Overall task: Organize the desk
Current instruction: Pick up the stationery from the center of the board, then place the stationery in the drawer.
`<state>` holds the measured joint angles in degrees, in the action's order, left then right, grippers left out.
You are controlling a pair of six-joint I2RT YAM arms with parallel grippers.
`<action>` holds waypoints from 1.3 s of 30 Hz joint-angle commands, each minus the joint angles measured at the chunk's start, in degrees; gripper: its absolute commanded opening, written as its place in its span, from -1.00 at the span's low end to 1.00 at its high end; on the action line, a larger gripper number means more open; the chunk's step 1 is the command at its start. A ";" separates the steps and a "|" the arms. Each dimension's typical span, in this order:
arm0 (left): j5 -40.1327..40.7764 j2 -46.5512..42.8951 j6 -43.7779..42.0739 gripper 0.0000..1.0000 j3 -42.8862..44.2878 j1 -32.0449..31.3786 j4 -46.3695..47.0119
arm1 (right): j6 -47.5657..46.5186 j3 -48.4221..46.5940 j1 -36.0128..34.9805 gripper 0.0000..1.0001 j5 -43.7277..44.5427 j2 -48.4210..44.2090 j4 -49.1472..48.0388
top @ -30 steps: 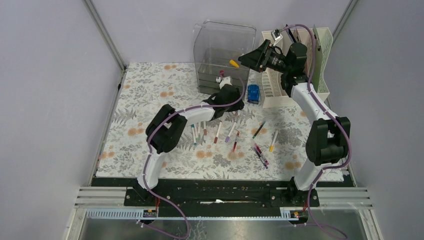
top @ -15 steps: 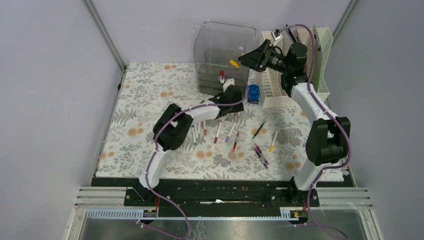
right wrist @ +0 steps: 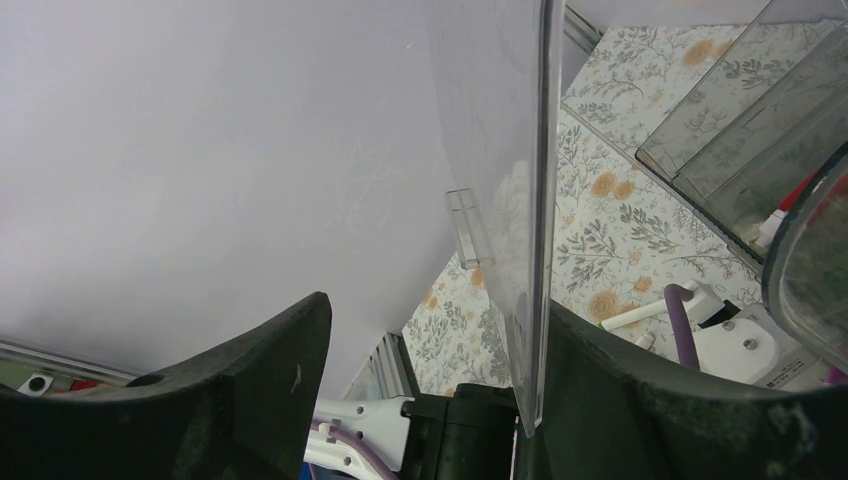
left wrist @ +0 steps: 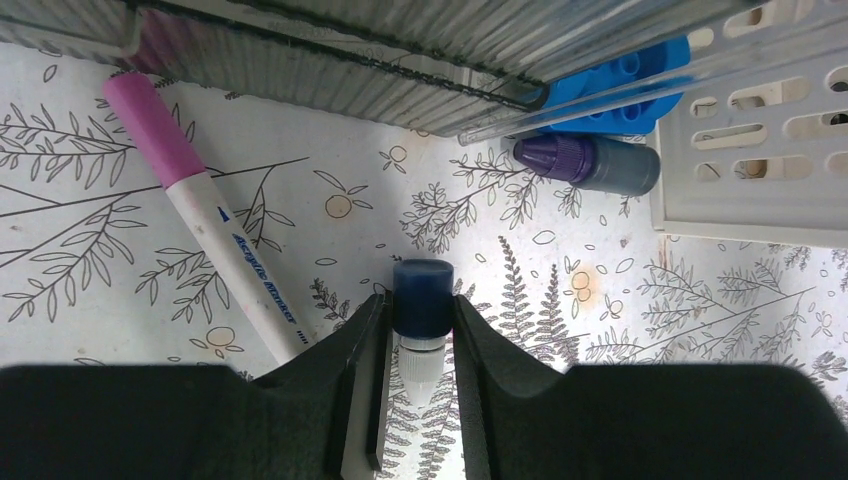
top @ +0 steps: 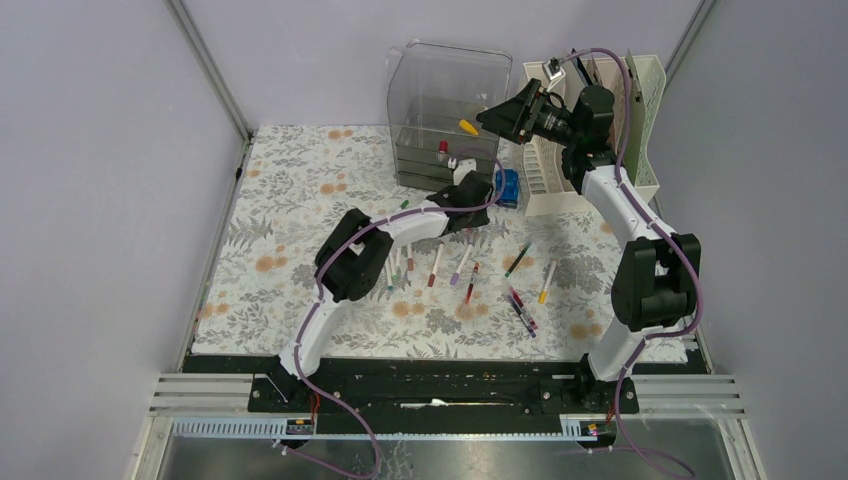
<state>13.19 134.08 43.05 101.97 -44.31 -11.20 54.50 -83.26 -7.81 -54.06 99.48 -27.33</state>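
Evidently little of the job is finished. The desk [top: 300,200] is spread out in front of the clear box [top: 445,90], which stands at its far edge. At least 8 loose markers [top: 436,265] are scattered on the cloth in front of that box. Only a few small items can be made out inside the box (what they are cannot be told).

The left gripper [left wrist: 421,305] is lowered to the cloth just in front of the box, and its jaws are closing on a small dark-blue bottle with a white cap, seemingly not yet lifted. A pink-capped marker [left wrist: 200,230] is seen with its cap against the box's foot, and a purple-capped bottle [left wrist: 590,165] at the box's right corner.

The right gripper [right wrist: 435,315] is held high at the box's right side. Its jaws are parted wide with a clear panel [right wrist: 500,150] of the box between them, and nothing is pinched. By this reckoning 1 small bottle is between the left jaws and nearly all the sorting is left.
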 commanded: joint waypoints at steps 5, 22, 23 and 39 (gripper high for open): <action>2.14 1.80 -3.90 -0.32 2.97 -1.17 -6.21 | 1.05 -0.77 0.19 0.53 -1.75 -2.36 -3.34; -3.80 -19.44 -1.98 -1.00 -19.85 -1.87 16.56 | 0.95 0.05 0.19 0.53 -1.75 -3.29 -3.25; -4.63 -21.46 -1.69 -1.00 -22.45 -1.83 19.20 | 0.96 0.06 0.21 0.53 -1.75 -3.25 -3.25; -5.69 -42.13 24.69 -1.00 -62.09 11.34 68.90 | 0.86 0.49 0.17 0.53 -1.83 -3.81 -3.25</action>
<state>9.41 92.20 56.88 41.52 -37.28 38.92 54.52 -82.17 -7.81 -54.02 99.48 -27.66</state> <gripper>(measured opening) 0.172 0.764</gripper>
